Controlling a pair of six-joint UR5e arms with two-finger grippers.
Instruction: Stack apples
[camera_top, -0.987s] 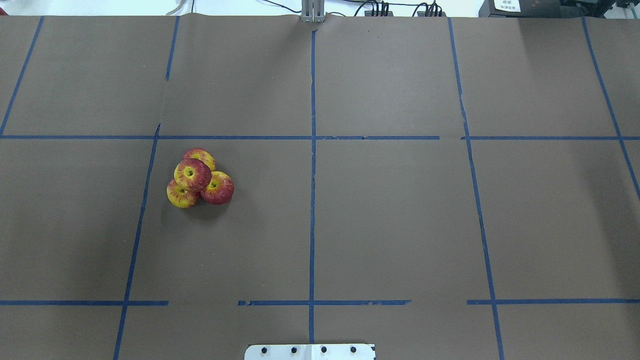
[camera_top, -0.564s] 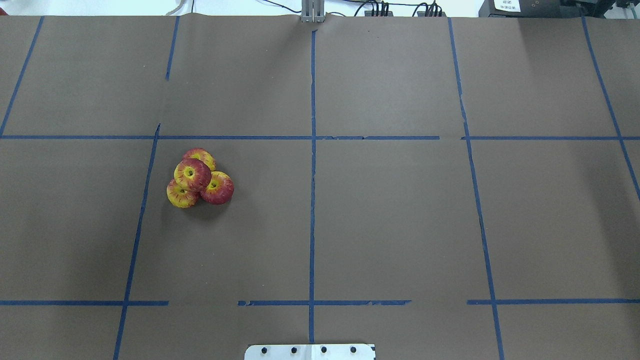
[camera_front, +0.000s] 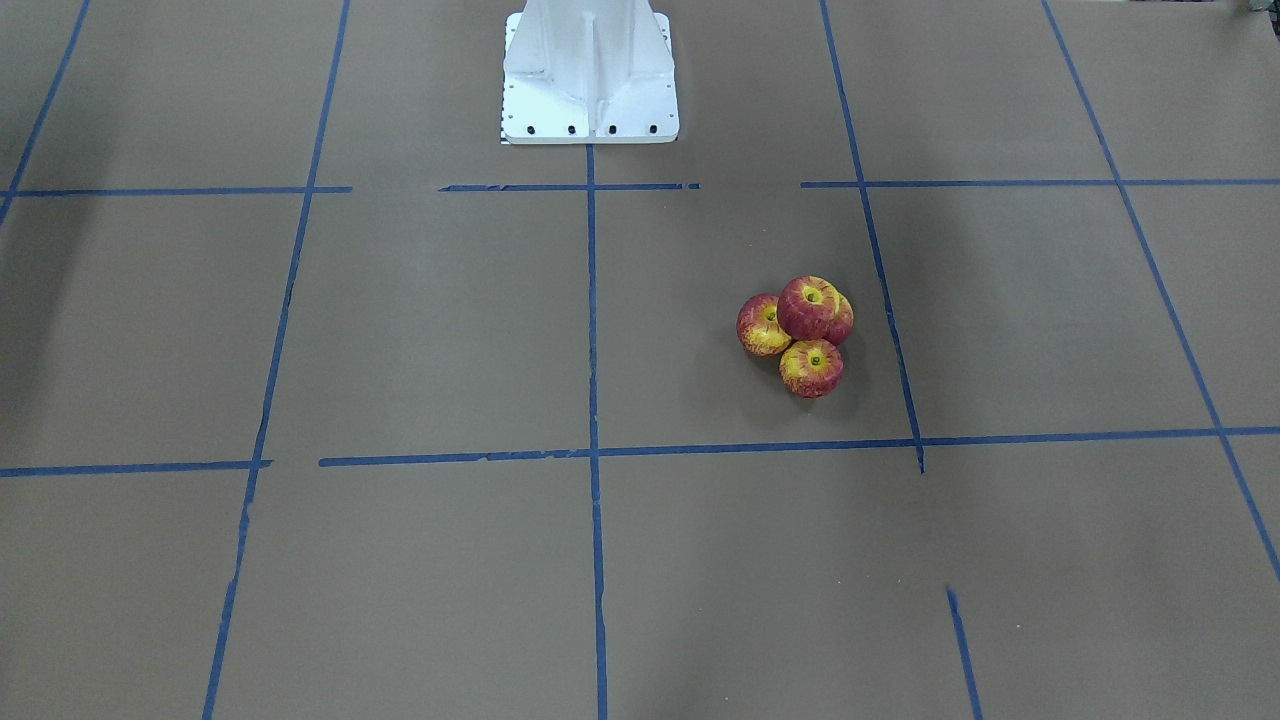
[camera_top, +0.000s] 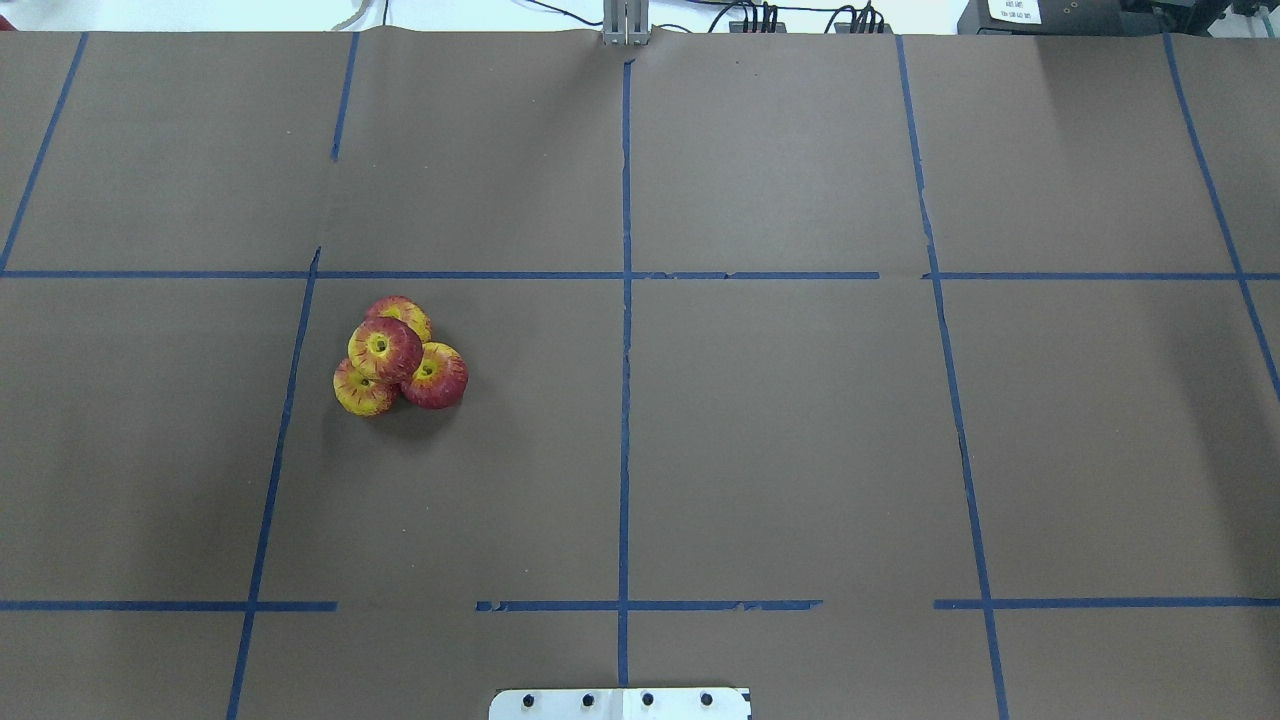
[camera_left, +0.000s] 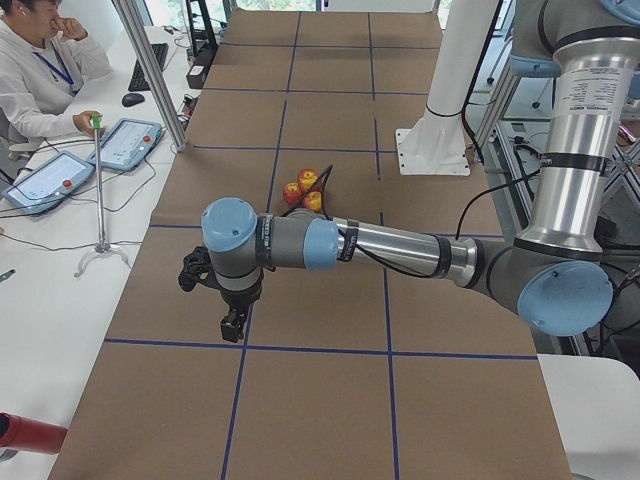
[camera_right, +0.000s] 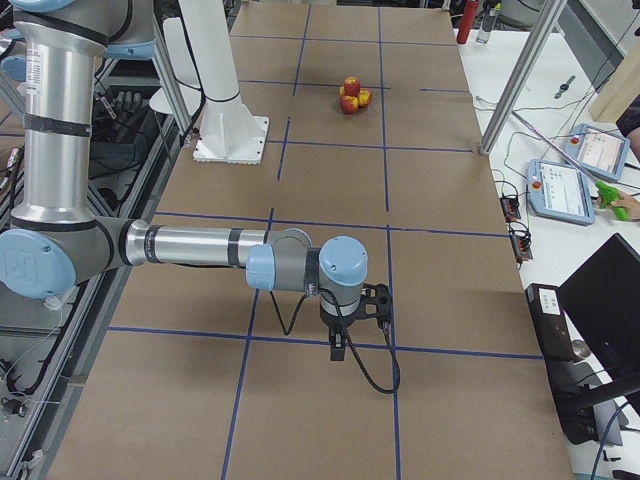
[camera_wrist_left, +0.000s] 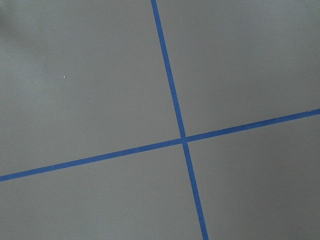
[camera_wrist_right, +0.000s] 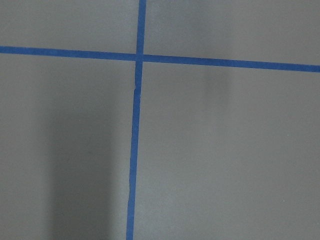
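I had the apples (camera_top: 398, 356) in one tight cluster on the surface (camera_top: 800, 450), on the robot's left half, inside a square of blue tape lines (camera_top: 624, 300). Three touched at the base, and the top apple (camera_top: 384, 348) sat in the hollow between them. That read as stacked to me, so the job was keeping both arms well apart from the pile and not jolting it. The left tool (camera_left: 232, 322) and right tool (camera_right: 340, 345) hung far off; fingers apart or together, I couldn't tell. The apples were small, round and red with yellow streaks, dimples up. The darker apple (camera_top: 436, 378) sat nearest the centre line.
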